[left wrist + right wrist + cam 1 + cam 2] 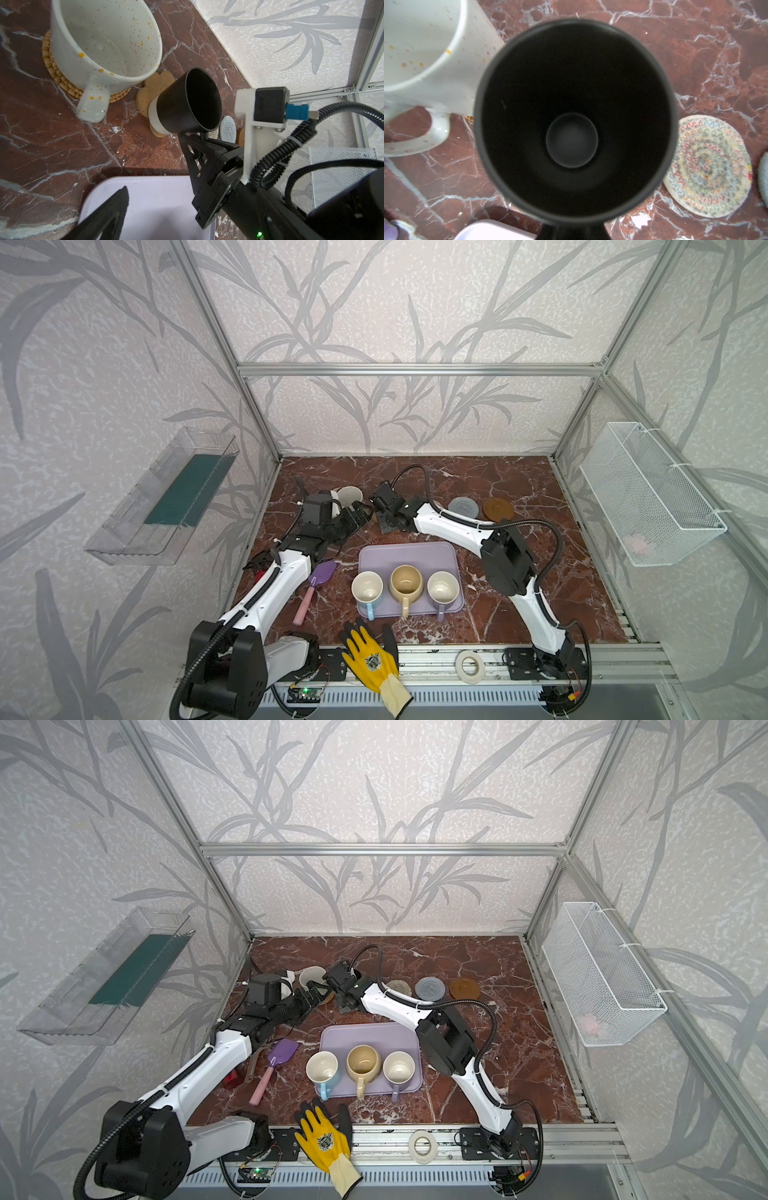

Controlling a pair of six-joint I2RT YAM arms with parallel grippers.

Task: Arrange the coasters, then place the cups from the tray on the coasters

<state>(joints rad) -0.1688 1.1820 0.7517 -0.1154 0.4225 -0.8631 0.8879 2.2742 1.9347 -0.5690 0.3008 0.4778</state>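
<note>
Yellow work glove [372,659] draped over the front rail, closest to the lens, with a white tape roll [469,666] to its right on the same rail. Just behind, midway along the front edge of the red marble table [540,497]: lavender tray [409,556] carrying three upright mugs in a row along its front rim, handles pointing at the table's front edge, namely light blue mug [367,588], cream-yellow mug [406,581] and lavender mug [443,587]. Beyond the tray's back rim, right gripper [204,137] clamped on the handle of the black mug [187,104], pale base band over the tan paw-shaped coaster [149,93]; touching it or just above, impossible to tell. Immediately beside that, toward the table's left edge, white speckled mug [104,41] standing on the orange rattan coaster [60,79]. Left gripper [358,517] spread wide and holding nothing, in front of the white speckled mug, tips just beside the right gripper. Further toward the right edge in the same row: cream rope coaster [708,166], grey-blue woven coaster [463,506], brown rimmed disc [498,508]. Purple spatula [322,572] flat on the table between the left arm and the tray's left rim.
</note>
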